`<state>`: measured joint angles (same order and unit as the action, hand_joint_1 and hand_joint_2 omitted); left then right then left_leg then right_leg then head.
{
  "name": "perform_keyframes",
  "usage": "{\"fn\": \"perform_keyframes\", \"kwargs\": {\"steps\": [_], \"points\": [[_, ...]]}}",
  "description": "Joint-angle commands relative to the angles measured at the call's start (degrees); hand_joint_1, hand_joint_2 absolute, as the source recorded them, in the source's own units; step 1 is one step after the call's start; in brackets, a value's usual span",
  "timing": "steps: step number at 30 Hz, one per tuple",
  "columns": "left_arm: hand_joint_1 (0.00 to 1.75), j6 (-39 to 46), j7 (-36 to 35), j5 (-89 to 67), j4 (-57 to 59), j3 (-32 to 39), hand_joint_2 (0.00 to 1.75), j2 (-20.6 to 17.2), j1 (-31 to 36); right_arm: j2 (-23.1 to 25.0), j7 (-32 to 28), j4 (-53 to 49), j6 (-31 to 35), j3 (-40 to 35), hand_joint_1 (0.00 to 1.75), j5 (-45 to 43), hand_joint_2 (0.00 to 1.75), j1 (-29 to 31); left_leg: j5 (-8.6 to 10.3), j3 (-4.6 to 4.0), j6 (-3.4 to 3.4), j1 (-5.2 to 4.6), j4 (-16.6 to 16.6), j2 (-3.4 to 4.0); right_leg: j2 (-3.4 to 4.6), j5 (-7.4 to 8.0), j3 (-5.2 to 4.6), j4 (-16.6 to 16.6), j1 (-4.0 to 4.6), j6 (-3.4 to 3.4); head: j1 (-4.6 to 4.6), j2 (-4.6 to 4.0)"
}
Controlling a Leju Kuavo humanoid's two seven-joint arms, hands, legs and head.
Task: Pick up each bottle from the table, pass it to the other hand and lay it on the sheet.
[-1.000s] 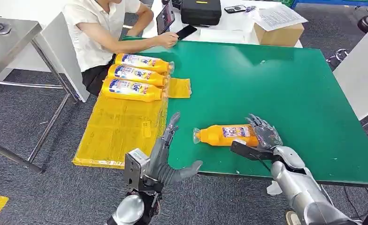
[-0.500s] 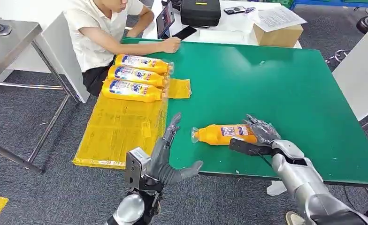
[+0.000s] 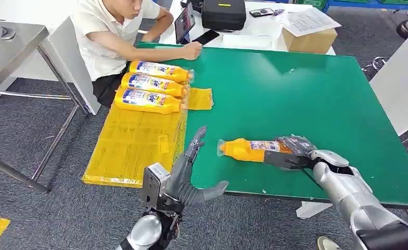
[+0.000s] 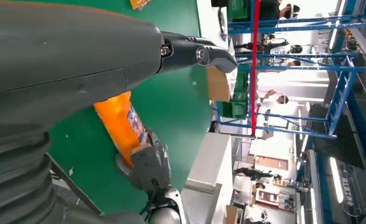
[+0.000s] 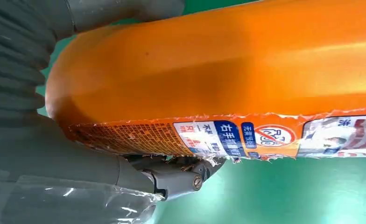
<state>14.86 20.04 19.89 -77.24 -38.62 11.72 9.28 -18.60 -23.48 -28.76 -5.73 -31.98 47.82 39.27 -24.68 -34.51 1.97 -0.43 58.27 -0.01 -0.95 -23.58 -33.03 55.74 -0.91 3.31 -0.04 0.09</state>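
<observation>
An orange bottle [image 3: 251,149] with a blue and white label lies on its side on the green table [image 3: 306,88], its neck pointing toward the yellow sheet [image 3: 131,143]. My right hand [image 3: 295,152] grips the bottle's base end, and the wrist view shows the bottle [image 5: 228,79] pressed against the palm with fingers [image 5: 181,175] curled under it. My left hand [image 3: 189,179] hovers open at the table's near edge, left of the bottle, fingers apart and empty. Its wrist view looks across at the bottle [image 4: 120,126]. Three more orange bottles [image 3: 150,86] lie side by side at the sheet's far end.
A person [image 3: 113,31] sits at the far left corner, one hand resting on the table near a phone. A black case [image 3: 222,13], papers and a cardboard box [image 3: 311,36] stand on the white surface behind. A grey metal table [image 3: 9,41] is at the left.
My right hand has closed more tightly round the bottle's base and drawn the bottle slightly to the right. The left hand has edged a little toward the bottle.
</observation>
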Motion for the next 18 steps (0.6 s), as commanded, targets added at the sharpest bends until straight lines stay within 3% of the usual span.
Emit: {"fn": "perform_keyframes", "kwargs": {"steps": [1, 7, 10, 11, 13, 14, 18], "points": [[0.0, 1.9, 0.67, 0.0, 2.39, 0.11, 1.75, -1.59, 0.56, 1.83, -2.63, -0.85, 4.81, 2.2, 1.75, -7.39, 1.75, -8.29, 0.01, 0.2, -0.11, 0.11, -0.13, -0.12, -0.08, 0.0, 0.27, -0.17, 0.1, -0.11, 0.0, 0.0], [0.0, 2.8, -2.2, 5.63, 3.68, 4.56, 1.75, -2.96, -4.66, 10.1, -4.95, -20.52, 10.94, 15.9, 1.75, -21.6, 1.75, -21.53, -0.04, 0.42, -0.24, 0.2, -0.33, 0.19, 0.23, 0.06, 0.43, -0.34, 0.2, -0.23, 0.02, 0.0], [0.0, 2.79, -1.71, 5.8, 4.28, 4.63, 1.75, -3.31, -5.03, 10.9, -3.77, -23.23, 11.38, 15.6, 1.75, -21.37, 1.75, -22.93, -0.14, 0.34, -0.29, 0.25, -0.23, 0.34, 0.35, 0.03, 0.3, -0.19, 0.25, -0.22, 0.02, 0.0], [0.0, 3.09, -1.71, 6.07, 4.5, 4.81, 0.0, -3.13, -5.16, 11.69, -4.86, -26.17, 11.21, 17.12, 1.75, -23.59, 1.75, -24.37, -0.14, 0.34, -0.34, 0.23, -0.24, 0.31, 0.34, -0.01, 0.26, -0.15, 0.22, -0.25, 0.0, 0.0], [0.0, 3.71, -2.69, 8.0, 4.5, 5.55, 0.0, -3.38, -6.09, 14.34, -6.97, -32.85, 10.93, 18.83, 1.75, -27.0, 1.75, -27.77, -0.14, 0.25, -0.36, 0.23, -0.2, 0.25, 0.3, -0.05, 0.11, -0.07, 0.22, -0.27, -0.04, 0.0], [0.0, 3.87, -2.2, 8.44, 4.23, 5.61, 1.75, -3.78, -6.54, 15.54, -6.78, -37.69, 11.6, 18.32, 1.75, -27.63, 1.75, -29.96, -0.14, 0.16, -0.3, 0.24, -0.15, 0.18, 0.23, -0.06, 0.03, -0.06, 0.23, -0.22, -0.04, 0.0], [0.0, 4.27, -0.99, 7.78, 3.56, 5.26, 1.75, -4.17, -6.81, 16.78, -5.91, -42.89, 12.25, 17.5, 1.75, -29.51, 1.75, -32.17, -0.15, -0.09, -0.3, 0.3, -0.12, 0.16, 0.22, -0.16, -0.1, 0.04, 0.27, -0.26, 0.0, 0.0]]}}
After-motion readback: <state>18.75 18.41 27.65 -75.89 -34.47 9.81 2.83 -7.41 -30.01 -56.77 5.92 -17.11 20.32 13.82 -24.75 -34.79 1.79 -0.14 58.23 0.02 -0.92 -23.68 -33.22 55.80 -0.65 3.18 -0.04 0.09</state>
